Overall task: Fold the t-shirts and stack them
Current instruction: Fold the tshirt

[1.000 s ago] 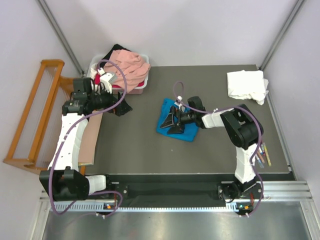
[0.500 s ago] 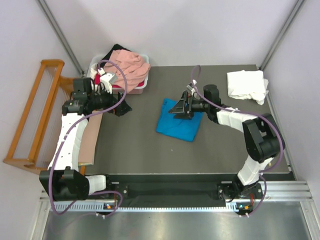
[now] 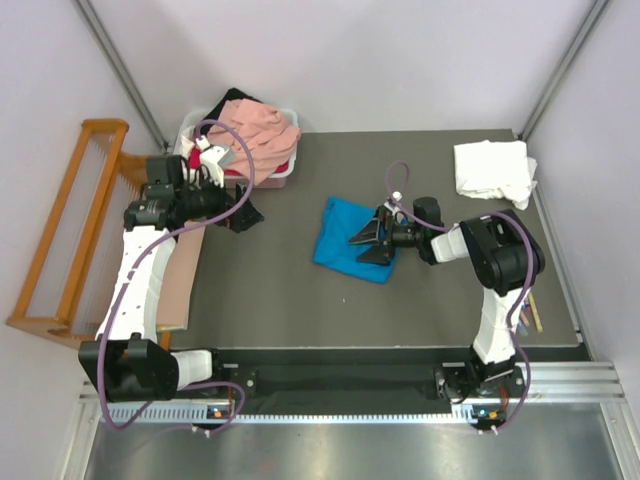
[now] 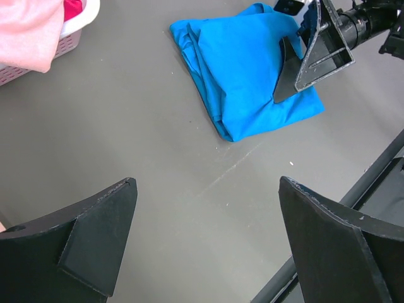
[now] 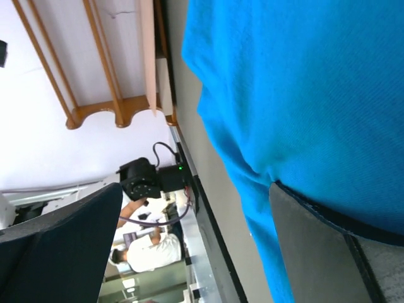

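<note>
Your right arm lies low, forearm stretched leftward, and the right tool (image 3: 366,243) is spread wide at the right edge of the folded blue t-shirt (image 3: 338,240), which lies mid-table (image 3: 280,295). You can't tell whether a finger touches the cloth. Your left arm reaches up the left side, with the left tool (image 3: 245,214) wide and empty near the white tub (image 4: 88,17). The pink t-shirt (image 3: 262,130) heaped there covers most of what lies beneath. A white t-shirt (image 3: 492,168) sits in the far right corner.

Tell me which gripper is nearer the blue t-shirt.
Right. The right gripper is open directly over the right-hand part of the blue t-shirt. The left gripper is open and well off to the shirt's left, near the white tub.
</note>
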